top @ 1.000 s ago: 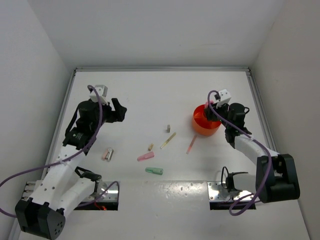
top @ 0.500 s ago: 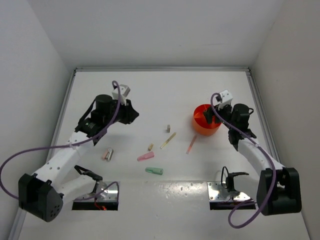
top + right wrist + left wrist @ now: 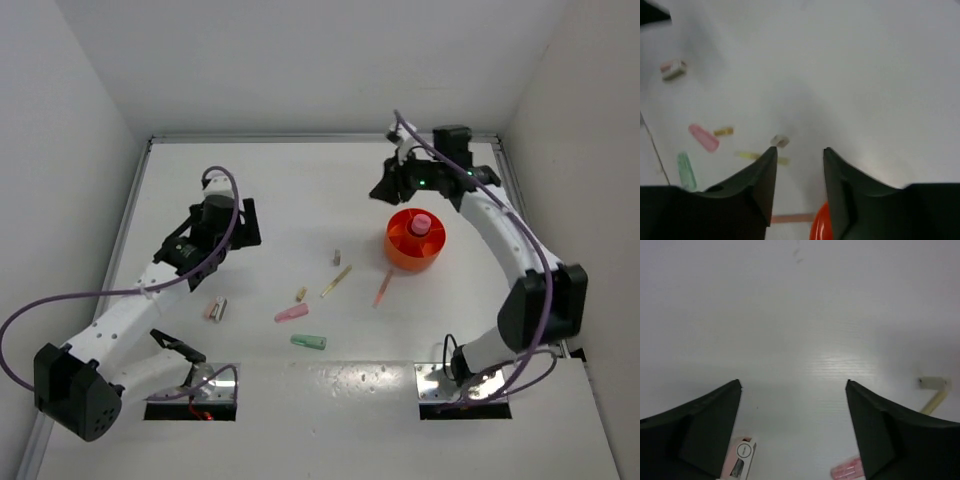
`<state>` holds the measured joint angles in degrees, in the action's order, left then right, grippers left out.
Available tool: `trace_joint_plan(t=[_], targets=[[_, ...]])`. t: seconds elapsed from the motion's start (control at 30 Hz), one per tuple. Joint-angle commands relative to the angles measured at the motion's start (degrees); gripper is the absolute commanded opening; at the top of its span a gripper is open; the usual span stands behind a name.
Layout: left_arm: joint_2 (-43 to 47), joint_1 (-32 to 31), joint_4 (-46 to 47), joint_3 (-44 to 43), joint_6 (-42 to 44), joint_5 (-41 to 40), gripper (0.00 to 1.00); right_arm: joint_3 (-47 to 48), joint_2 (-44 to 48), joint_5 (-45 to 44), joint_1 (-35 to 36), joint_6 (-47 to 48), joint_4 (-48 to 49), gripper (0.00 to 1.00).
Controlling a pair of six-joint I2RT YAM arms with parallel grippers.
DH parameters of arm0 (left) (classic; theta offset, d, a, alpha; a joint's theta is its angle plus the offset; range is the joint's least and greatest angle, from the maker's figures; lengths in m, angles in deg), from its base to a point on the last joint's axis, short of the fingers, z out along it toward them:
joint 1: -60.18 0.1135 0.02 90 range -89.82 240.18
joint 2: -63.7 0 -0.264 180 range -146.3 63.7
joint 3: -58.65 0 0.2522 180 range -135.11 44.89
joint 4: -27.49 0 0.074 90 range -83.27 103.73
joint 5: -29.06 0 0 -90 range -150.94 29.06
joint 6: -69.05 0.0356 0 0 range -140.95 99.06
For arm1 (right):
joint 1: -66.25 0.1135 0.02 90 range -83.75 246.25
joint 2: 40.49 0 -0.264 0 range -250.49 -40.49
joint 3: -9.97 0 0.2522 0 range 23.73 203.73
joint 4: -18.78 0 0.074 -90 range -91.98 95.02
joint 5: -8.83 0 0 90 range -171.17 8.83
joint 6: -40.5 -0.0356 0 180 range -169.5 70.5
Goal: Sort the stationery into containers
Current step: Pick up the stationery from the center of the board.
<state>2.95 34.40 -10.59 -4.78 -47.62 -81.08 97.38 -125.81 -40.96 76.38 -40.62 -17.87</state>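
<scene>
The orange cup (image 3: 415, 243) stands right of centre with a pink-capped piece (image 3: 421, 222) inside it. My right gripper (image 3: 385, 189) is open and empty, just beyond the cup's far left side; its wrist view (image 3: 800, 149) shows the cup's rim (image 3: 820, 227) below. My left gripper (image 3: 247, 222) is open and empty over bare table at the left (image 3: 792, 383). On the table lie a grey bit (image 3: 337, 257), a yellow stick (image 3: 336, 281), a pink stick (image 3: 383, 289), a beige bit (image 3: 301, 294), a pink marker (image 3: 292, 313), a green marker (image 3: 308, 342) and a pink-and-white piece (image 3: 216, 308).
White walls close the table on the left, far and right sides, with a metal rail (image 3: 320, 138) along the far edge. Two metal base plates (image 3: 460, 385) sit at the near edge. Purple cables trail from both arms.
My right gripper rose from the cup and swung to its far left side; a pink-capped piece now stands in the cup. My left gripper came down slightly.
</scene>
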Motion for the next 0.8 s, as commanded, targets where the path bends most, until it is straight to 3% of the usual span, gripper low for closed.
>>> trace_joint_plan(t=[0.0,0.1,0.3,0.5,0.77], targets=[[4.4,0.1,-3.2,-2.3,-6.8,-15.1,0.96,4.1,-6.8,-2.0,7.5,-0.1,-20.4,0.48],[8.0,0.6,-3.7,-1.1,-8.2,-16.9,0.98,4.1,-9.8,-10.3,14.4,-5.0,-16.7,0.63],[13.2,3.3,-5.5,1.6,-9.4,-18.2,0.93,3.7,-15.3,-22.4,21.6,-12.0,-15.8,0.58],[13.7,3.8,-5.5,1.6,-9.9,-18.7,0.93,5.0,-20.9,-31.6,23.7,-15.8,-13.5,0.56],[13.2,3.8,-5.5,1.6,-9.9,-18.2,0.93,9.1,-27.7,-29.7,24.3,-17.5,-14.0,0.56]])
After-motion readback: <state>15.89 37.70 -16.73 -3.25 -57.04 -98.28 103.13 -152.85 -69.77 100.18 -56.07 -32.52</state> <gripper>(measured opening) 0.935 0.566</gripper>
